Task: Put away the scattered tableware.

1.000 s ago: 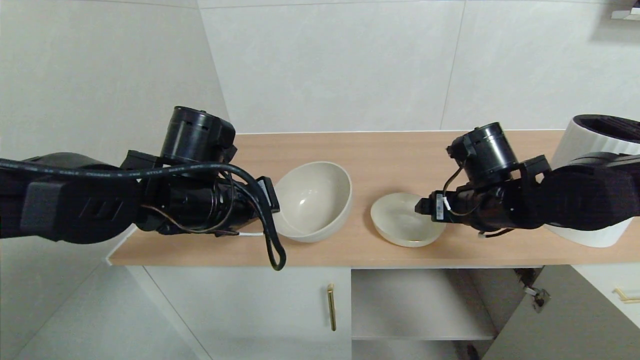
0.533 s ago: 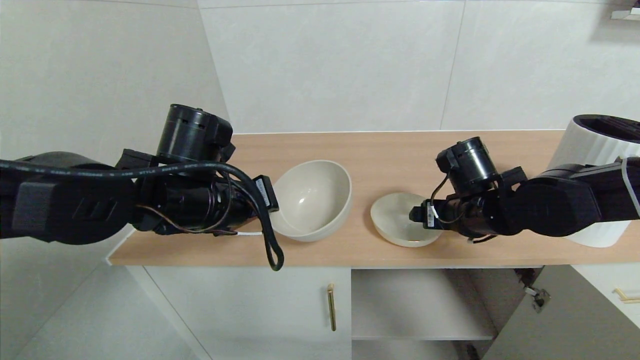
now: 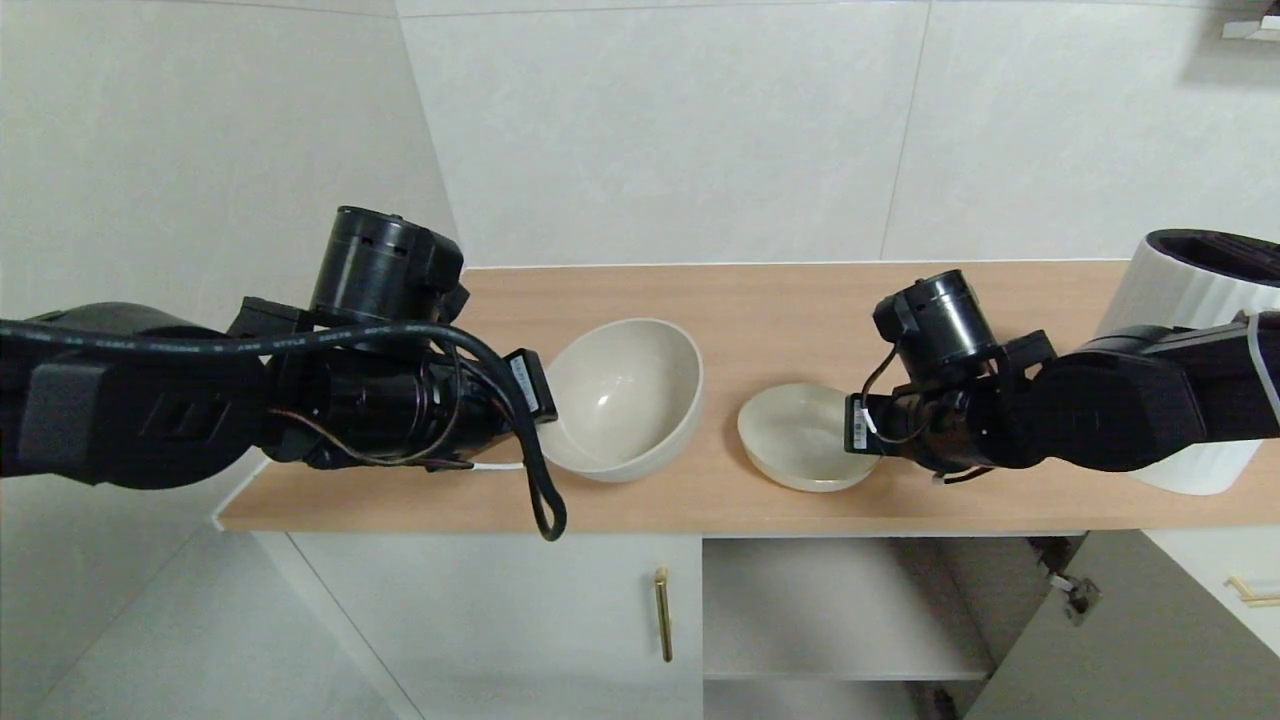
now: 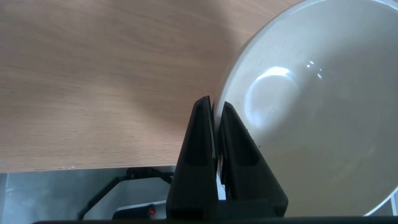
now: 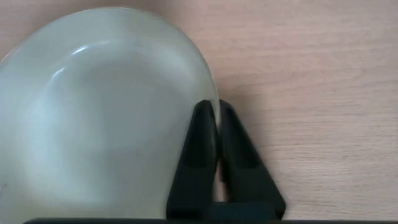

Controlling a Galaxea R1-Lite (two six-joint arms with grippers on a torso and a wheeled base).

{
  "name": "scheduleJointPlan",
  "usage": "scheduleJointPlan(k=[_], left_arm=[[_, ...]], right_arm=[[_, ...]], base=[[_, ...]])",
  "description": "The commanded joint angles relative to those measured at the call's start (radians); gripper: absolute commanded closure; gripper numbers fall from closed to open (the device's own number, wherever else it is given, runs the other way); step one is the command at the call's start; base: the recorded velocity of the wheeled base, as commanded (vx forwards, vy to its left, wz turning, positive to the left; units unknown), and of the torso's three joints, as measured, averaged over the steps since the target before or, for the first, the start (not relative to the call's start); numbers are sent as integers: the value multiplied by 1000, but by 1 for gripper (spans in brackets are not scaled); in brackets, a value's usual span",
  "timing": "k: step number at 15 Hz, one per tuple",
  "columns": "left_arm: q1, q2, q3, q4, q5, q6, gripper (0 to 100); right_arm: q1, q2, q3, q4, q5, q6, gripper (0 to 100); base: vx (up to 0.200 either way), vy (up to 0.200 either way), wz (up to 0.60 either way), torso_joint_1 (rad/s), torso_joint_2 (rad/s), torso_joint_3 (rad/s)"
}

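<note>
A large beige bowl (image 3: pixel 625 400) stands tilted over the wooden counter (image 3: pixel 780 310), its opening turned up and to the left. My left gripper (image 3: pixel 548 415) is shut on the bowl's left rim. The left wrist view shows the fingers (image 4: pixel 202 124) of the left gripper (image 4: pixel 216 109) pinching the bowl (image 4: pixel 311 124) at its edge. To the right lies a small shallow pale dish (image 3: pixel 800 440). My right gripper (image 3: pixel 858 440) is shut on its right rim. In the right wrist view the right gripper (image 5: pixel 216 112) clamps the edge of the dish (image 5: pixel 106 112).
A tall white ribbed container (image 3: pixel 1190 290) stands at the counter's right end, behind my right arm. Below the counter an open cabinet (image 3: pixel 830 600) has a bare shelf, beside a shut door with a gold handle (image 3: pixel 662 625). A tiled wall backs the counter.
My right arm dropped lower and closer to the dish rim, then drew back slightly, and the dish shifted a little left. The left arm and bowl hardly moved.
</note>
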Motion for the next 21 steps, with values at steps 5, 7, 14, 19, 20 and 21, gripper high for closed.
scheduleJointPlan(k=[5,7,14,19,20,21], left_arm=[[0,-77,15,1,-2,1,100],[0,-169,52,0,-3,12,100],[-2,-407,230,0,-97,81,100],[-32,-321,265,0,-95,116,100],[-37,-314,268,0,-94,116,100],[-38,-310,270,0,-95,116,100]], right_arm=[[-18,-181,32,45,139,-4,100],[-26,-290,44,154,271,-8,100],[-37,-498,242,199,333,-71,100],[-35,-513,308,185,345,-85,100],[-35,-510,308,185,343,-85,100],[-35,-509,308,185,345,-85,100]], base=[[0,0,0,0,0,0],[0,0,0,0,0,0],[0,0,0,0,0,0],[0,0,0,0,0,0],[0,0,0,0,0,0],[-200,0,0,7,2,12]])
